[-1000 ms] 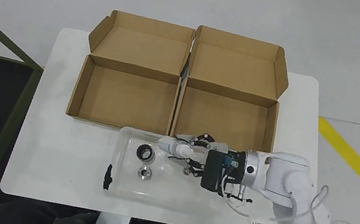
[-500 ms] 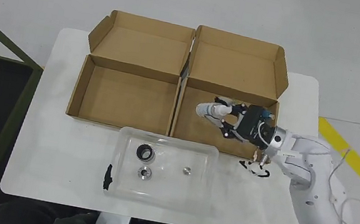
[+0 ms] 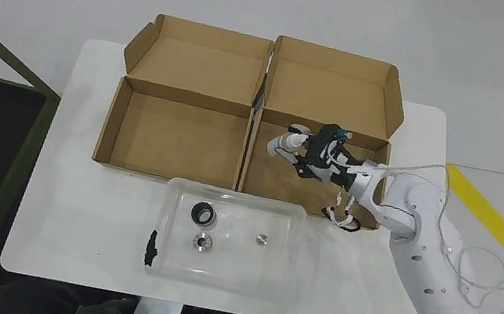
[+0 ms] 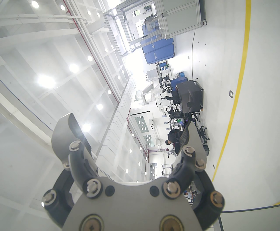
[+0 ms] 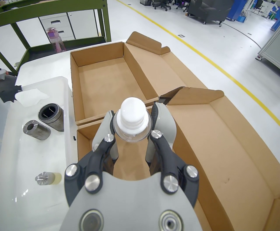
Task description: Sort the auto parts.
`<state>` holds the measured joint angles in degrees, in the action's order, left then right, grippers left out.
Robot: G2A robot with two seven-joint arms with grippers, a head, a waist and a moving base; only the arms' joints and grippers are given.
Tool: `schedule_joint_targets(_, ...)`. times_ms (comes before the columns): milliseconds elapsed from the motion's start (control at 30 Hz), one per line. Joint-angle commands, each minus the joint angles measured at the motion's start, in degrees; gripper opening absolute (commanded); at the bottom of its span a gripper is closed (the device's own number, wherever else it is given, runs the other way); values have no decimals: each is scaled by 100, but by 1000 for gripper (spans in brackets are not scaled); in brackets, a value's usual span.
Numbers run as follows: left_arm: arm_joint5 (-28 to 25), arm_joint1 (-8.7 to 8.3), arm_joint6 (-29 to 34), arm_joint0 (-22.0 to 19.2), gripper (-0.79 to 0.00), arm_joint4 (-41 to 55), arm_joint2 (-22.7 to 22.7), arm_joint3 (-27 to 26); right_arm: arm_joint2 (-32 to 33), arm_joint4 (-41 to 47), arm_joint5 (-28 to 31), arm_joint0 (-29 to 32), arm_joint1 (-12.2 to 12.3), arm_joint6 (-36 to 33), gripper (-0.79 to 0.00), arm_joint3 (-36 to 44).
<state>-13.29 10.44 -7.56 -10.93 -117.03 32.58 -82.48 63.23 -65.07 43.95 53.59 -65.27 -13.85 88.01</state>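
Our left hand (image 4: 128,126) gapes empty. Lower centre, three metal parts (image 3: 203,243) sit in the clear tray (image 3: 166,213). Right of that, our right hand (image 3: 296,151) grips the white part (image 3: 284,146) above the right cardboard box (image 3: 353,187): placing step, we judge; next, lower and let go.

Bright, even overhead light falls on the white tabletop (image 3: 116,235), leaving only soft, faint shadows along the inner walls of the cardboard boxes (image 3: 174,138). Facing upward, the left wrist view catches ceiling lamps (image 4: 46,81) blooming into white glare. The yellow floor line (image 4: 241,72) bows with wide-angle distortion. Pale reflections streak the clear tray (image 5: 43,201).
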Motion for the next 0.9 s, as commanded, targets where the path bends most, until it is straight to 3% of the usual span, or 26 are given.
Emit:
schedule_joint_targets(0, 0, 0, 0, 0, 0, 0, 0, 0, -129, -11, -95, -130, -34, -78, -785, -195)
schedule_joint_targets(300, 0, 0, 0, 0, 0, 0, 0, 0, -622, 149, -282, -618, -196, -286, -785, -960)
schedule_joint_targets(500, 0, 0, 0, 0, 0, 0, 0, 0, -865, 37, -439, -819, -281, -364, -496, -1203)
schedule_joint_targets(700, 0, 0, 0, 0, 0, 0, 0, 0, -1067, -53, -565, -946, -360, -371, -483, -1371)
schedule_joint_targets(767, 0, 0, 0, 0, 0, 0, 0, 0, -1102, -64, -578, -979, -378, -360, -394, -1423)
schedule_joint_targets(800, 0, 0, 0, 0, 0, 0, 0, 0, -1115, -66, -581, -991, -386, -349, -105, -1442)
schedule_joint_targets(833, 0, 0, 0, 0, 0, 0, 0, 0, -1127, -68, -580, -996, -392, -342, 0, -1445)
schedule_joint_targets(867, 0, 0, 0, 0, 0, 0, 0, 0, -1126, -57, -570, -997, -396, -319, 0, -1422)
